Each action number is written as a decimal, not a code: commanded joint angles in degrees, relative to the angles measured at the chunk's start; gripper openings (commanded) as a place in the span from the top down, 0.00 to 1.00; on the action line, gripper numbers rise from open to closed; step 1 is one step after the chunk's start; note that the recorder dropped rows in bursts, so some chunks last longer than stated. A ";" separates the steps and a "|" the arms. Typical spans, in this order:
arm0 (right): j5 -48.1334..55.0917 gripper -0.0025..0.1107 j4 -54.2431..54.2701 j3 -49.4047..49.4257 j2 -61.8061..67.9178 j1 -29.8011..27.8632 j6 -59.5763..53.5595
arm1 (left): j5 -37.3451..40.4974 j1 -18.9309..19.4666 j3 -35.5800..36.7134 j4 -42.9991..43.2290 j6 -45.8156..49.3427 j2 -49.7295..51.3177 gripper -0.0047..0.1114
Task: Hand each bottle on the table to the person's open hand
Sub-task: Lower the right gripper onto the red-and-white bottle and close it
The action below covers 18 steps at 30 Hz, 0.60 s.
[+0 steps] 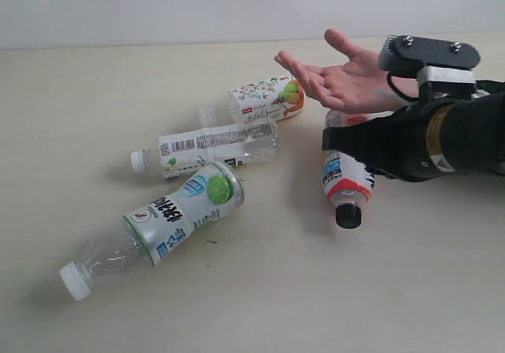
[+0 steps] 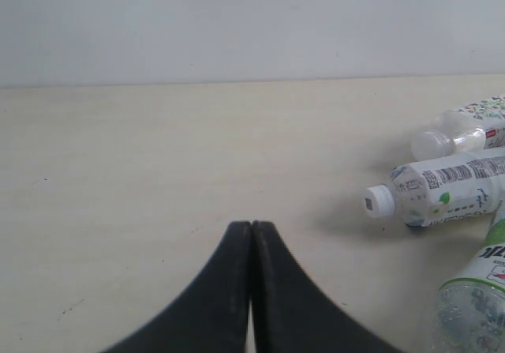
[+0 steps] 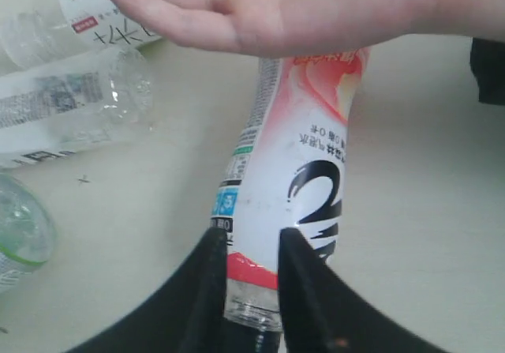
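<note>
Four bottles lie on the table (image 1: 87, 108). The lime-label bottle (image 1: 177, 211) is nearest, the barcode bottle (image 1: 209, 146) lies behind it, and the fruit-label bottle (image 1: 268, 99) is farthest back. The red-white bottle (image 1: 347, 181) lies on its side with its black cap toward the front. My right gripper (image 1: 327, 140) hovers over it, jaws a little apart, and the wider bottle (image 3: 304, 155) shows through the gap behind my right gripper (image 3: 251, 233). The person's open hand (image 1: 339, 76) is held palm up just above that bottle's far end. My left gripper (image 2: 252, 225) is shut and empty, over bare table.
The right arm's black body (image 1: 442, 136) fills the right side, under the person's wrist. Bare table lies in front of the bottles and to the far left. A pale wall (image 1: 158, 5) backs the table.
</note>
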 commanded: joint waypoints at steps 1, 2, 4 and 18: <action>3.57 0.47 1.35 -4.27 7.63 0.10 -1.47 | -0.21 -0.32 0.18 -0.44 -0.07 -0.27 0.94; 3.43 0.38 1.35 -5.87 9.64 0.10 -1.47 | -0.21 -0.32 0.18 -0.44 -0.07 -0.27 0.94; 3.43 0.36 1.35 -8.05 11.90 0.10 -1.47 | -0.21 -0.32 0.18 -0.44 -0.07 -0.27 0.94; 11.90 0.36 -7.06 -18.39 23.88 0.10 6.65 | -0.21 -0.32 0.18 -0.44 -0.07 -0.27 0.94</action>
